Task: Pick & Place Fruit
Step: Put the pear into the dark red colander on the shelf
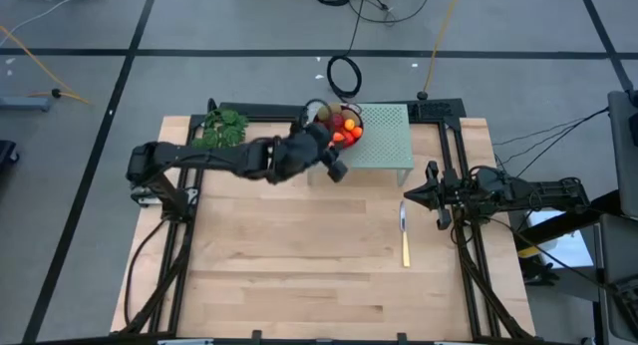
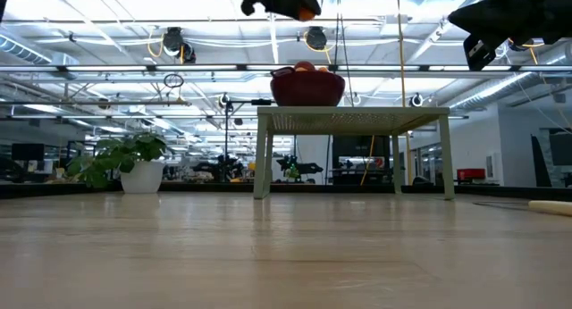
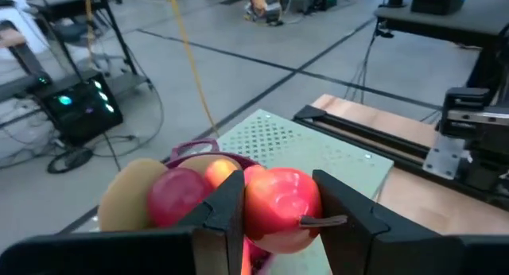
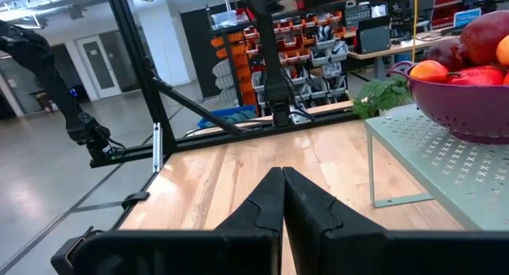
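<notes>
A dark red bowl of fruit stands on a pale green perforated stand at the table's far side. In the bowl I see an olive-tan piece, a dark red round one and orange ones. My left gripper hovers over the bowl, shut on a red-orange round fruit. In the low view the gripper is well above the bowl's rim, with the fruit showing beside it. My right gripper waits shut near the table's right edge. My left gripper pinches the red-orange fruit between its two fingers, one on each flank of the round body. The short stem points sideways toward one finger. The fruit is lifted clear, above the bowl and the other pieces.
A green leafy bunch lies at the far left of the table, left of the stand. A yellow-handled knife lies on the wood near the right arm. The near half of the wooden table is bare.
</notes>
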`<state>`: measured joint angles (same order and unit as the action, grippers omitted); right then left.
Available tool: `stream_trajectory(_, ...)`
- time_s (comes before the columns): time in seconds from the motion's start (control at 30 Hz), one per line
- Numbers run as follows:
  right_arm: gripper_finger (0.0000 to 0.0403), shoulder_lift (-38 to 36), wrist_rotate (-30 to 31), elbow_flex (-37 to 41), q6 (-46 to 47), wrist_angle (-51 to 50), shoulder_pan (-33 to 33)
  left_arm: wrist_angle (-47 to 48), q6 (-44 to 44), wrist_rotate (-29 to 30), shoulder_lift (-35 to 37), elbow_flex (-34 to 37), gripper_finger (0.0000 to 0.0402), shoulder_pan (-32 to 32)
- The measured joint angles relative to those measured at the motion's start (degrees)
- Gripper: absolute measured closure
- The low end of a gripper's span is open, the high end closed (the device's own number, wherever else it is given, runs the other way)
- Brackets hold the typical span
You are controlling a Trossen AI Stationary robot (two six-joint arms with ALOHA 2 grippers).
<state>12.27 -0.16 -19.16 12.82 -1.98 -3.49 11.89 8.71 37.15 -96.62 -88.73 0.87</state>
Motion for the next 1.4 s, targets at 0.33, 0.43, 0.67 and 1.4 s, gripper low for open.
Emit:
stream_trajectory(0.33, 0.0403, 0.00, 0.04, 0.00, 0.00, -0.02, 0.00, 0.43, -2.68, -9.45, 0.00, 0.00, 0.0280, 7.22)
stream_trajectory(0.43, 0.0403, 0.00, 0.04, 0.00, 0.00, -0.02, 0.00, 0.97, -3.94, -12.35, 0.00, 0.00, 0.0280, 8.19)
stream_trajectory(0.67, 0.0403, 0.00, 0.07, 0.00, -0.02, -0.02, 0.00, 2.61, -7.06, -12.75, 0.00, 0.00, 0.0280, 8.91)
stream_trajectory(1.4, 0.0403, 0.02, 0.09, -0.02, -0.02, -0.02, 0.00, 0.61, -4.87, -12.92, -2.38, 0.02, 0.0280, 9.00)
